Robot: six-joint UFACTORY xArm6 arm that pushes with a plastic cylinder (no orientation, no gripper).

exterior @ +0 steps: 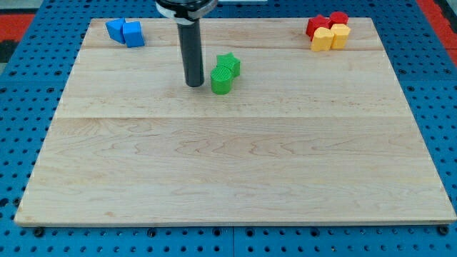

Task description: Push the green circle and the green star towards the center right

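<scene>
The green circle [221, 81] stands on the wooden board [235, 164] in the upper middle. The green star [228, 66] sits just above and right of it, touching it. My tip [194, 84] is on the board just left of the green circle, a small gap apart. The rod rises straight toward the view's top.
Two blue blocks [125, 31] sit together at the board's top left corner. Two red blocks [325, 23] and two yellow blocks [330, 37] are clustered at the top right corner. A blue perforated table surrounds the board.
</scene>
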